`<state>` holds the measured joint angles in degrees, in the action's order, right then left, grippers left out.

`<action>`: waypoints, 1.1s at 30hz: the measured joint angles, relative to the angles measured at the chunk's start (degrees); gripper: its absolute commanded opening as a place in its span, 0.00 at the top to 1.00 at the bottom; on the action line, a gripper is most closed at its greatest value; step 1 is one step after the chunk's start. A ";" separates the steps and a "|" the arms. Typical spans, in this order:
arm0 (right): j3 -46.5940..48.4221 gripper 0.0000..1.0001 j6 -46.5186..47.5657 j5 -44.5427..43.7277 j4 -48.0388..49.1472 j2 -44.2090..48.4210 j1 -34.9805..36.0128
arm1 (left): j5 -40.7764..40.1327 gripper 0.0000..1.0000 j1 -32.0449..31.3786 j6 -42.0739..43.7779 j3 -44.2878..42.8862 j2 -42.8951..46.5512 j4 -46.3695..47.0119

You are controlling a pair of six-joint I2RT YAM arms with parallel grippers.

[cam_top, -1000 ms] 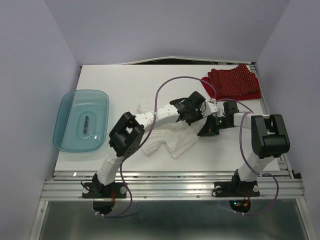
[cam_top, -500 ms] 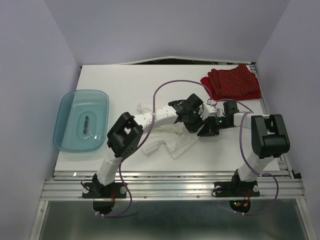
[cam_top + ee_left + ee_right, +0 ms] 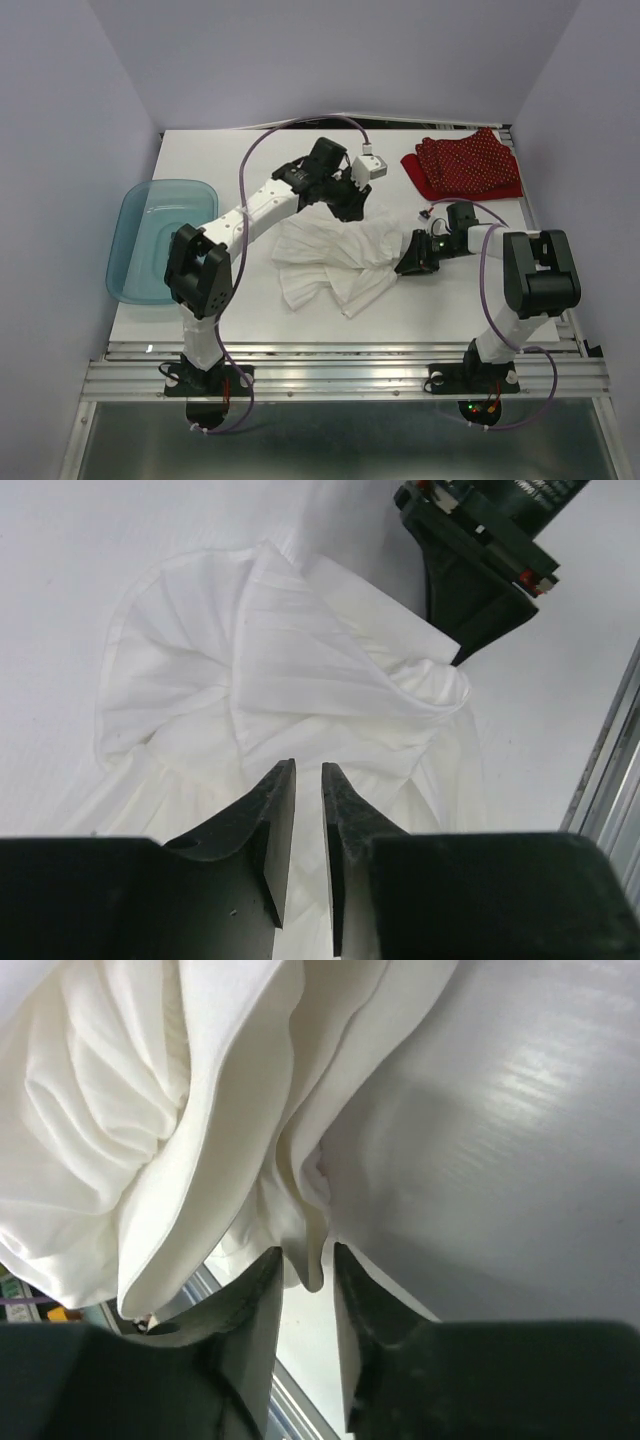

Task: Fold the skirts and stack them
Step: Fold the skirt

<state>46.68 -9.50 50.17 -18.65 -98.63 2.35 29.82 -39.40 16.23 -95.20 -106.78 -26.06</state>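
The white skirt (image 3: 335,258) lies crumpled and pleated mid-table. It also shows in the left wrist view (image 3: 270,660) and the right wrist view (image 3: 150,1110). The red polka-dot skirt (image 3: 468,165) lies folded at the far right corner. My left gripper (image 3: 352,205) hovers over the white skirt's far edge. Its jaws (image 3: 308,770) are narrowly parted with nothing between them. My right gripper (image 3: 408,262) sits low at the skirt's right edge. A fold of white cloth lies between its fingertips (image 3: 308,1255). The right gripper also shows in the left wrist view (image 3: 480,570).
A translucent teal tub (image 3: 125,250) stands at the table's left edge, partly behind the left arm. Purple cables loop over the table's back half. A metal rail runs along the near edge.
My left gripper has left the cloth beside the right gripper and swung up and back toward the far middle. More of the white skirt is uncovered. The right gripper has stayed put.
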 measured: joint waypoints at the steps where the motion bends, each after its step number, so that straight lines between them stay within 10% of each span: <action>1: 0.00 0.46 0.66 0.09 -0.79 0.37 0.00 | -0.35 0.75 0.37 0.04 0.31 -0.04 0.46; 4: 0.00 0.23 2.73 0.96 -3.21 2.12 0.00 | -0.61 0.77 -0.09 0.22 2.12 -0.22 1.38; 10: 0.48 0.13 5.55 4.44 -8.52 4.35 -0.04 | -1.18 0.81 -3.91 0.42 5.33 -2.71 5.09; 25: 5.03 0.33 0.55 5.11 -9.49 -0.57 -2.40 | -2.45 0.90 -8.02 -1.07 19.78 -4.17 12.04; 33: 5.03 0.23 -5.42 4.44 -4.98 -2.64 -2.75 | -3.02 0.89 -9.09 -1.92 20.13 -4.17 14.25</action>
<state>51.70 -14.92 54.61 -23.64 -101.27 -0.40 26.81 -48.49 14.31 -75.07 -110.96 -11.81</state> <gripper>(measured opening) 0.702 0.114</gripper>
